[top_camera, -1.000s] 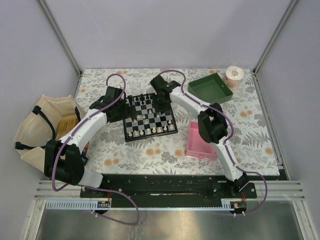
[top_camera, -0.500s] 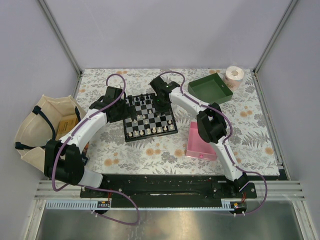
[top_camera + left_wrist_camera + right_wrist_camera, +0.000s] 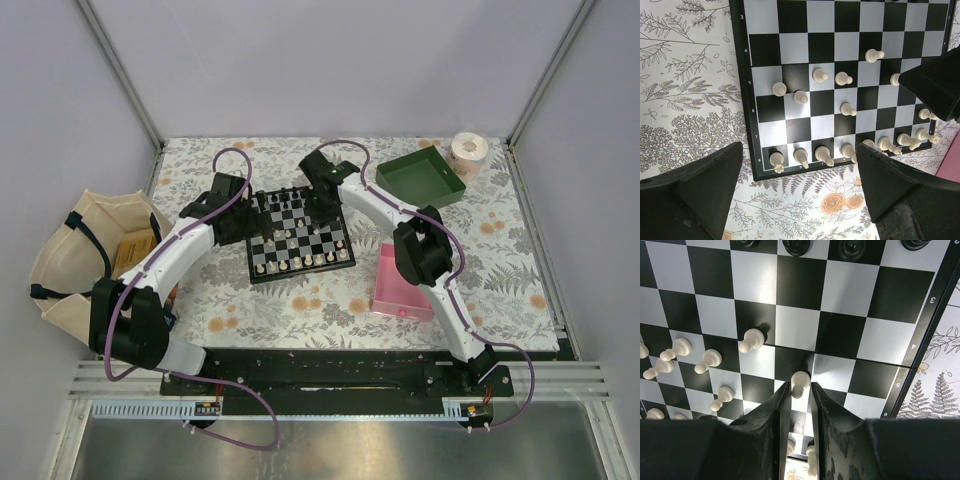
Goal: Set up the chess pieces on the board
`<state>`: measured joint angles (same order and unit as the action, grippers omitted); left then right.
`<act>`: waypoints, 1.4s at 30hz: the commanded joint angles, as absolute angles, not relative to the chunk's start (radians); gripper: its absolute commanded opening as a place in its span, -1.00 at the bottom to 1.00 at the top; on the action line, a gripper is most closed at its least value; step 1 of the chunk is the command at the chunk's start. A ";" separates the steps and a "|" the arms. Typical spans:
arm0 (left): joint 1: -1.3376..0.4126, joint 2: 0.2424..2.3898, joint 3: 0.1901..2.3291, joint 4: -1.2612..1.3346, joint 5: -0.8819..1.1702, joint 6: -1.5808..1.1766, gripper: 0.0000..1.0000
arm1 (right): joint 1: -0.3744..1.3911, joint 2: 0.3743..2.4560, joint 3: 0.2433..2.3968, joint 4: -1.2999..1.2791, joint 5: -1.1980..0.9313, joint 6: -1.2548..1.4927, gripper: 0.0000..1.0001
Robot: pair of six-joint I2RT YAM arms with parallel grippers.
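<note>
The table holds the board at mid-frame in the top view. The left gripper hangs over the board's left part, jaws spread wide and empty. The right gripper is low over the board, its fingers pinched in on a cream pawn at the centre of the right wrist view.

Cream pieces line the board's lower edge in the left wrist view, with several scattered mid-board. Black pieces sit along the top edge of the right wrist view.

The pawn looks light, hard and smooth, so it will likely tip or slip easily. It is best held at the narrow waist under the head with a gentle, square pinch.
</note>
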<state>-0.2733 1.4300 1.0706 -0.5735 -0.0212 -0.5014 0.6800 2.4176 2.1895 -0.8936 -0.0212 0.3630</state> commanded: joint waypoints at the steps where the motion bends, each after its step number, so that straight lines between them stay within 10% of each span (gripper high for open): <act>1: -0.267 1.431 1.069 -0.540 -0.006 -0.500 0.98 | 0.690 2.427 2.227 -0.910 -0.037 0.353 -0.39; 42: -0.267 1.459 1.101 -0.543 0.043 -0.506 0.98 | 0.704 2.146 1.882 -0.822 -0.037 0.330 -0.76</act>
<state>-0.2722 1.4563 1.0706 -0.5732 0.0204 -0.5026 0.6888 2.2005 1.8950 -0.8383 -0.0444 0.3443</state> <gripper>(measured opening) 0.988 0.181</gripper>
